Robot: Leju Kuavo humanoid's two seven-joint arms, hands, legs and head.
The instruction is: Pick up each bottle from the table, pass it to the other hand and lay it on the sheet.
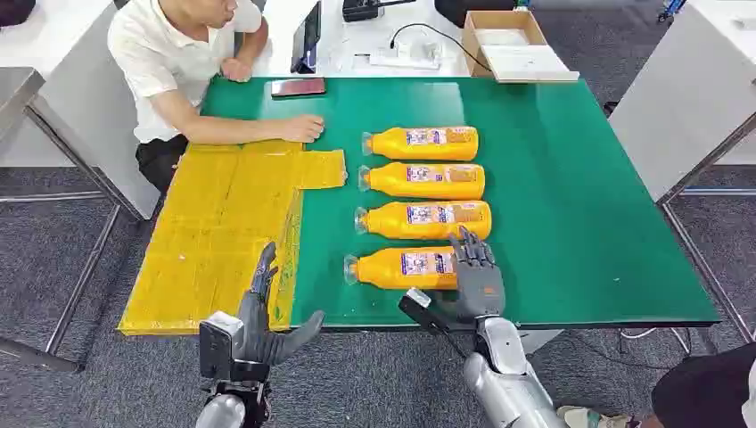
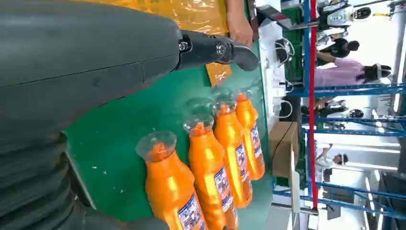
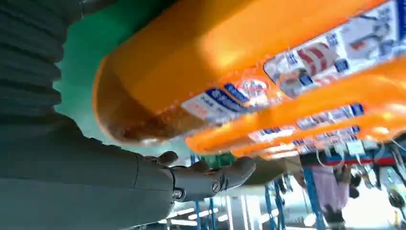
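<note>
**Operator:** Head view first. Four orange bottles lie in a column on the green worktop (image 1: 579,223), all on their sides, caps toward the yellow sheet (image 1: 223,241), bases away from it. The nearest bottle (image 1: 397,267) is the one I want. My right hand (image 1: 477,272) sits right at its base end, fingers spread over the bottle's flat end and label, not yet wrapped around it as far as I can judge.

**Spotter:** So nothing held yet?

**Operator:** I read it as holding nothing. In the right wrist view the nearest bottle (image 3: 230,62) looms just beyond the thumb, with a gap between, so I'd call the hand open and touching or almost touching.

**Spotter:** And the left?

**Operator:** My left hand (image 1: 263,321) hangs at the worktop's near edge, fingers apart, empty, beside the sheet's corner. It's well off the bottle's cap end.

**Spotter:** What does the grasp turn on?

**Operator:** The bottle's long axis runs across me, left to right. The right hand is clearly nearer, and must close across the body. A person's hand (image 1: 303,127) rests on the sheet's far corner.
</note>
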